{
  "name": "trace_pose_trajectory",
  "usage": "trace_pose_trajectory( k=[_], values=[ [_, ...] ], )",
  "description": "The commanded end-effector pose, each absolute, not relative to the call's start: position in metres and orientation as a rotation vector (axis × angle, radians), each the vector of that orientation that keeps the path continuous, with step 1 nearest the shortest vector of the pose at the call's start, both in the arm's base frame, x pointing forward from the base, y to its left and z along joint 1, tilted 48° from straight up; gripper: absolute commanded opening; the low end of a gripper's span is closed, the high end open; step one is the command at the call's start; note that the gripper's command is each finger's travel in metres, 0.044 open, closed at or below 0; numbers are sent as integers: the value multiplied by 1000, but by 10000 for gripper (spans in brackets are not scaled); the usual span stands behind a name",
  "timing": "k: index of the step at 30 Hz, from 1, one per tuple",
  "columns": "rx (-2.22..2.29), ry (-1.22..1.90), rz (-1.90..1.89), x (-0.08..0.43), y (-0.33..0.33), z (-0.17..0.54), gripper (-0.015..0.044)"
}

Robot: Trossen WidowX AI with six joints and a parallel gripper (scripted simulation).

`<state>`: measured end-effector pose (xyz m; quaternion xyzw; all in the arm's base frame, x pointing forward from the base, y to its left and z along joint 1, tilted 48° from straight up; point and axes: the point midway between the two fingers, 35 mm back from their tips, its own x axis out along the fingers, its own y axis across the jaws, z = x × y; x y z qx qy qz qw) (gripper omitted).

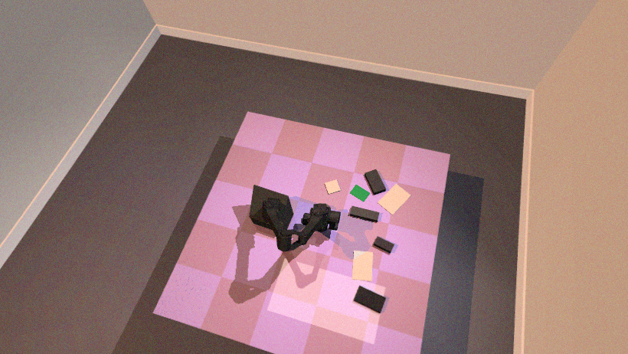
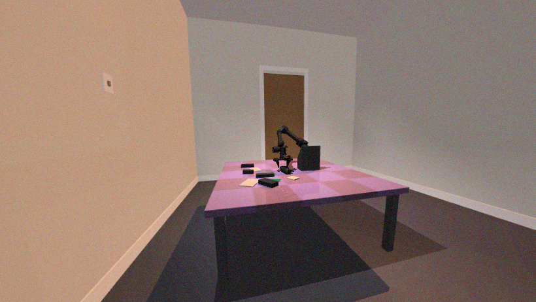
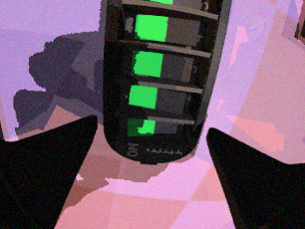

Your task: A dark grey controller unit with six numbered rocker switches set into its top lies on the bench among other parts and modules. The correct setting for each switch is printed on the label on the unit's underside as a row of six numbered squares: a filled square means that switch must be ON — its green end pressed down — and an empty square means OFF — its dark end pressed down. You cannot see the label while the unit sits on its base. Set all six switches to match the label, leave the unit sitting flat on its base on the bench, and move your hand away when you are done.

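The dark grey controller unit [image 3: 117, 90] [image 2: 285, 170] lies on the bench with its switches facing the wrist camera. Several rockers show there, green ends left and dark ends right; the lowest green end is partly shaded. Which ends are pressed I cannot tell. "ON" is printed by the rounded near end; the far end is cut off by the frame. The underside label is hidden. My gripper [image 3: 153, 126] [image 2: 283, 166] is open, its fingertips on either side of the near end, with gaps on both sides. In the top view the arm covers most of the unit.
A large dark box [image 1: 259, 215] [image 2: 309, 158] stands beside the unit at the arm's base. Dark blocks [image 1: 364, 214] [image 1: 384, 244] [image 1: 374, 181] [image 1: 370, 299], a green plate [image 1: 359, 192] and pale cards [image 1: 394, 198] [image 1: 362, 267] [image 1: 332, 186] lie around on the checkered bench.
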<state>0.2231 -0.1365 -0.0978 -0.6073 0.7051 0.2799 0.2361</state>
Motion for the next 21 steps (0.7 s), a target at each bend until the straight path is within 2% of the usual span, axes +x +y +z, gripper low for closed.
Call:
trace_pose_trajectory(
  k=[1, 14, 21],
  values=[
    [-1670, 1938, 772, 221, -137, -98, 393],
    [-1670, 1938, 772, 221, -137, -98, 307],
    [-1670, 1938, 772, 225, -137, -99, 123]
  ],
)
